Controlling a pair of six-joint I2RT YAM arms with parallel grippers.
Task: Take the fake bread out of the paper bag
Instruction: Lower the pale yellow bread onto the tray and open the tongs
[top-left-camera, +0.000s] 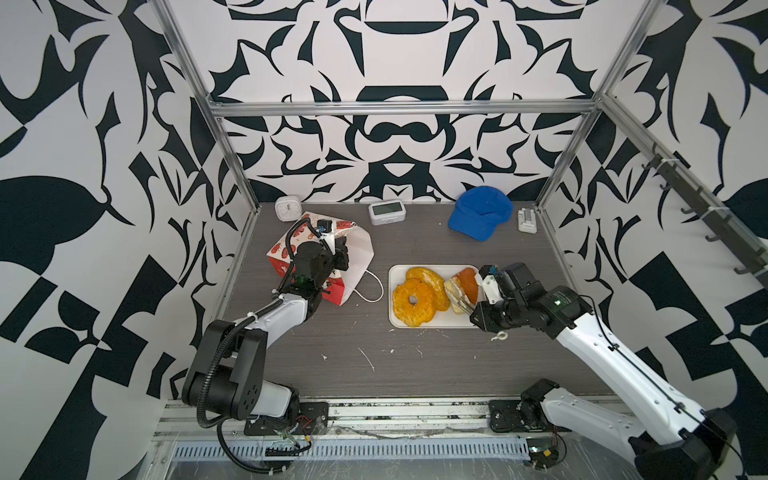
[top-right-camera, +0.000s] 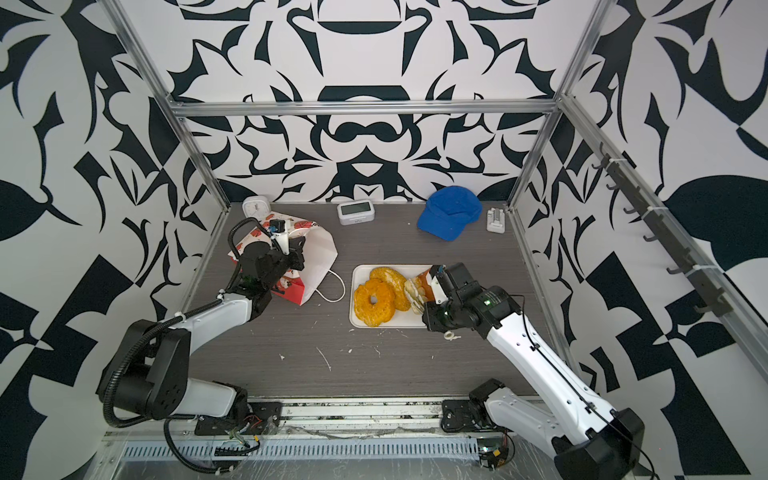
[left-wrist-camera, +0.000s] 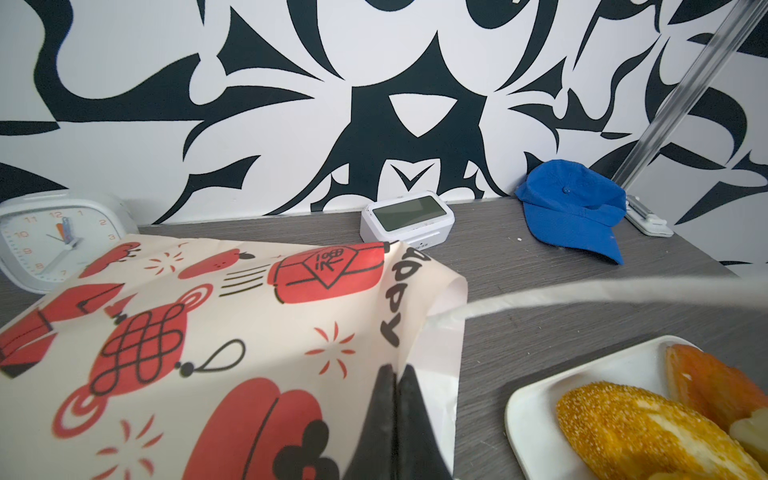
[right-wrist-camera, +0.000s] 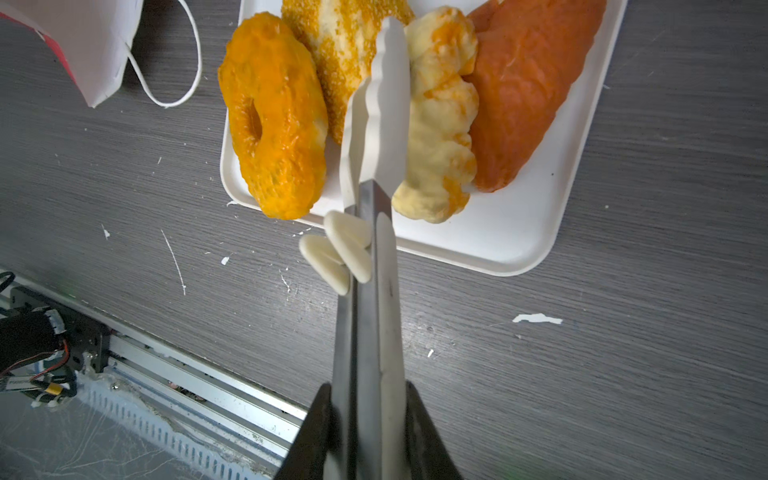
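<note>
The red and white paper bag (top-left-camera: 359, 253) (top-right-camera: 322, 255) lies tilted at the back left, its mouth toward the tray. My left gripper (left-wrist-camera: 395, 376) is shut on the bag's (left-wrist-camera: 199, 332) rim. The bag's white inside shows in part. On the white tray (top-left-camera: 432, 323) (right-wrist-camera: 519, 245) lies fake bread: a ring (top-left-camera: 413, 301) (right-wrist-camera: 274, 116), a sesame loaf (right-wrist-camera: 336, 50), a pale croissant (right-wrist-camera: 440, 124) and an orange wedge (right-wrist-camera: 528, 91). My right gripper (right-wrist-camera: 368, 392) (top-left-camera: 478, 313) is shut on metal tongs (right-wrist-camera: 382, 124). Their white tips are closed, resting between loaf and croissant.
Along the back wall stand a white analog clock (top-left-camera: 286, 208), a digital clock (top-left-camera: 384, 213), a blue cap (top-left-camera: 480, 212) and a small white holder (top-left-camera: 526, 220). The bag's white cord handle (top-left-camera: 372, 291) loops onto the table beside the tray. White flecks litter the table's front.
</note>
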